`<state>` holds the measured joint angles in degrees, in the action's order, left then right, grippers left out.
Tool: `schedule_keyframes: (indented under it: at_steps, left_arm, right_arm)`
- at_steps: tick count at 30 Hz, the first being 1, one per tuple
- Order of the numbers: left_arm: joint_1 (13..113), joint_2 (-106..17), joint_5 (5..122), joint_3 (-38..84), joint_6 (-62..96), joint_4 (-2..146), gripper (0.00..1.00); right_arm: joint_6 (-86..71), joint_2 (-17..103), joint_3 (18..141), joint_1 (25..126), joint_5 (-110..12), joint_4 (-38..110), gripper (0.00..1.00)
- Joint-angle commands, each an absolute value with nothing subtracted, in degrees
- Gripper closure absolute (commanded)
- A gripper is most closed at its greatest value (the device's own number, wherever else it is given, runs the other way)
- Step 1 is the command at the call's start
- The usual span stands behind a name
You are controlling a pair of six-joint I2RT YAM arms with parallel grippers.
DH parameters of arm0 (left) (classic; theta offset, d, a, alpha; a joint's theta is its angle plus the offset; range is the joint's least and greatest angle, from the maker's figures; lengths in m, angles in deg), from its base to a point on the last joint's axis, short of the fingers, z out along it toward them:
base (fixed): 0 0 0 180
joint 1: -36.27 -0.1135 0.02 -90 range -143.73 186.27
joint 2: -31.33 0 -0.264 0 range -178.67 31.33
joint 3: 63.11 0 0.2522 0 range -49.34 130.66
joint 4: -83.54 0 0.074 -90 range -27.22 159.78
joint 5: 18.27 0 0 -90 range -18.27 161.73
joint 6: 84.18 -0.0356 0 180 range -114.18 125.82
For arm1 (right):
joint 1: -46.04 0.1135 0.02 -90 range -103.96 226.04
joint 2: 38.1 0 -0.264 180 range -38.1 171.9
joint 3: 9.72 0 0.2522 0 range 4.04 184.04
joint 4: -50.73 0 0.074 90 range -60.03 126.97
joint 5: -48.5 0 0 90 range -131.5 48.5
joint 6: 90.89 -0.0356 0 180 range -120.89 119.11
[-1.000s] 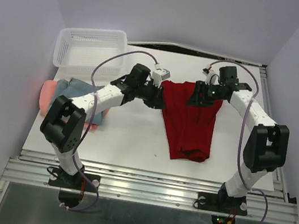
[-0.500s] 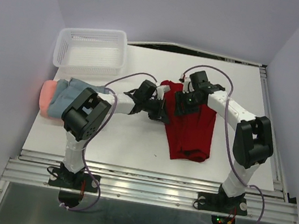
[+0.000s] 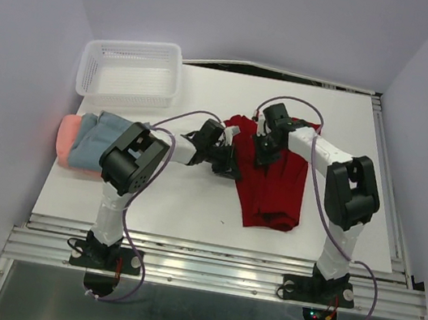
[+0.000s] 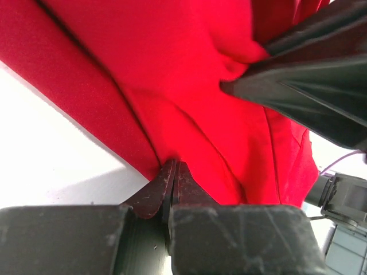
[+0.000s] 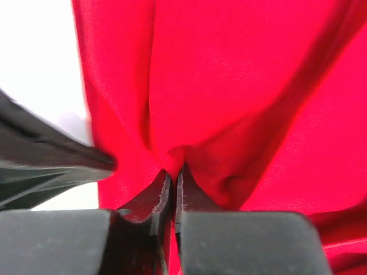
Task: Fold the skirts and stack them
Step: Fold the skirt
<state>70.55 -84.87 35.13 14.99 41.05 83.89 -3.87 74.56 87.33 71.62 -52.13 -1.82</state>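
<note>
The dark red skirt (image 3: 276, 189) lies right of the table's middle, its top edge bunched. My left gripper (image 3: 233, 168) is at the skirt's left edge, shut on the red cloth (image 4: 218, 97), with its tips (image 4: 174, 166) pinching the hem. My right gripper (image 3: 263, 152) is close beside it on the upper left part of the skirt, shut on a raised fold of red cloth (image 5: 229, 86) at its tips (image 5: 174, 172). The blue-grey skirt (image 3: 107, 138) lies folded on the salmon-pink skirt (image 3: 67, 139) at the table's left edge.
A white mesh basket (image 3: 130, 72) stands at the back left. The white table (image 3: 183, 196) shows bare in front of the grippers. The two grippers are nearly touching; the right one's dark finger (image 4: 298, 74) fills the left wrist view's upper right.
The right gripper moved left and down onto the red skirt's upper left part and shut on a fold. The left gripper came down, a little right and toward the front, onto the skirt's edge and is now shut on the cloth.
</note>
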Motion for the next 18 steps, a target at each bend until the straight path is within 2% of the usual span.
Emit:
schedule_keyframes:
  at_steps: [1,11,18]
  left_arm:
    - [70.2,-86.3,38.0,16.6,41.2,83.9,1.0]
    - [69.9,-85.4,40.1,16.7,40.2,82.5,1.0]
    - [69.1,-82.4,42.0,14.7,38.8,81.7,1.0]
  right_arm:
    - [-6.9,72.6,92.7,72.2,-56.6,-2.1,0.99]
    - [-16.1,72.2,88.9,72.2,-64.4,1.5,0.99]
    - [-18.5,75.1,93.3,71.5,-67.8,2.1,0.99]
